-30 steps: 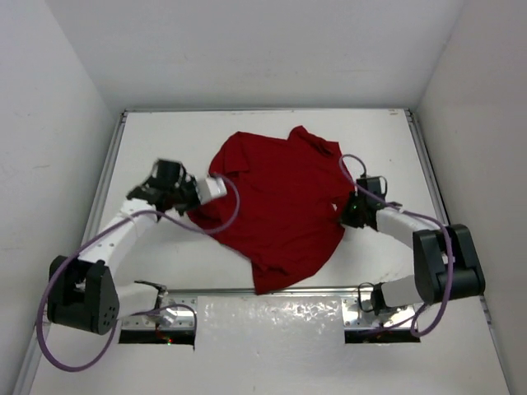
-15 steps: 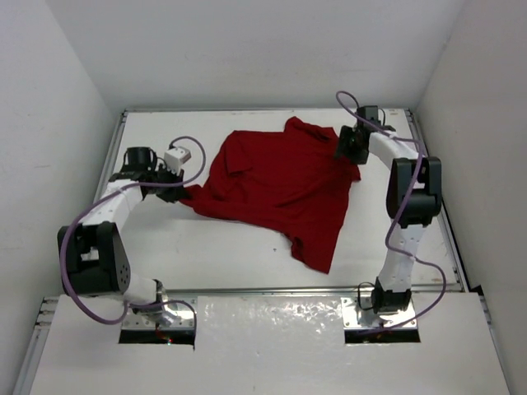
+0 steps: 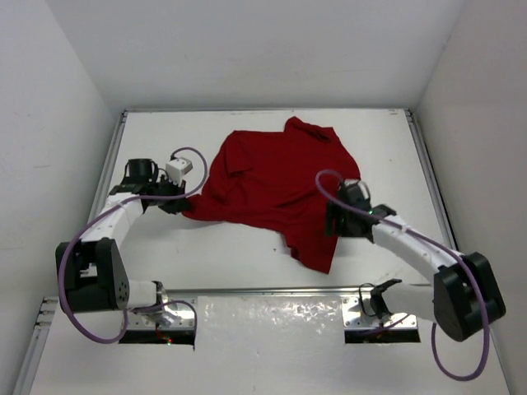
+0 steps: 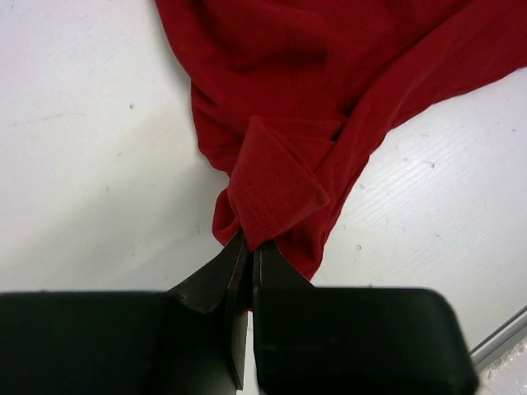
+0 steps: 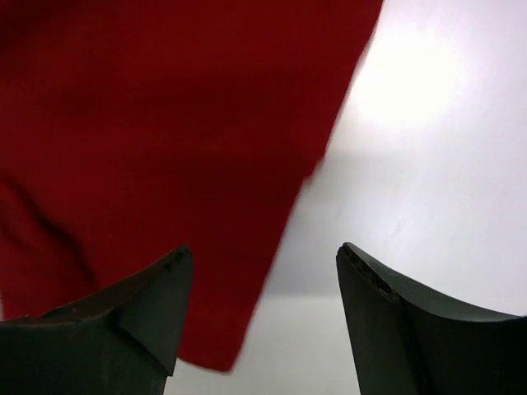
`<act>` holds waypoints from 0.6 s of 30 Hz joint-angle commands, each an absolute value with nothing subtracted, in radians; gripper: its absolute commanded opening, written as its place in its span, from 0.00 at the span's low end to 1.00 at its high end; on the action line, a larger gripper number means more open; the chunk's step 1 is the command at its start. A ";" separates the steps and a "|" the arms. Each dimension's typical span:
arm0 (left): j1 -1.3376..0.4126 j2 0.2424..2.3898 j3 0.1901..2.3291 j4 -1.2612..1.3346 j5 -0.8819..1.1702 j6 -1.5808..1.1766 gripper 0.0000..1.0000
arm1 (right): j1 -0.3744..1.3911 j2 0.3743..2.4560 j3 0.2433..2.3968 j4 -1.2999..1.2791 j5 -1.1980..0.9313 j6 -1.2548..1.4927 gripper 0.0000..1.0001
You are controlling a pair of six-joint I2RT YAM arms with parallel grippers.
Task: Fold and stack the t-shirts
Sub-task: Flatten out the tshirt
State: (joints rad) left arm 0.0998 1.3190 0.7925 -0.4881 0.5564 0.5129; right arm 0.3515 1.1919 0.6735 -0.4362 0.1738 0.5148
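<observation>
Dark red t-shirt (image 3: 272,185) lies spread and wrinkled on the white table (image 3: 379,148), a little left of its middle, with 1 narrow corner trailing toward the near edge. Its outline is almost the same as 0.5 s ago; only the far right part, by the collar, has settled a little flatter.

The left gripper (image 3: 181,204) is where it was, at the shirt's left corner. In the left wrist view its 2 fingers are pressed together on a folded tab of red cloth (image 4: 276,185), with the rest of the t-shirt (image 4: 329,74) fanning away from them.

The right gripper (image 3: 336,220) has moved most. 0.5 s ago it was at the shirt's far right corner, arm stretched out; now it has drawn back toward the near side and sits over the shirt's right edge. In the right wrist view the right gripper (image 5: 263,251) has its fingers spread wide with nothing between them. The t-shirt (image 5: 148,123) fills the left of that view, and its edge runs diagonally below the gap, bare table to the right.
</observation>
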 commanded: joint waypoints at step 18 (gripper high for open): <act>0.092 1.289 0.804 -0.430 0.534 0.580 0.00 | 0.653 1.552 0.436 -0.175 0.112 0.837 0.13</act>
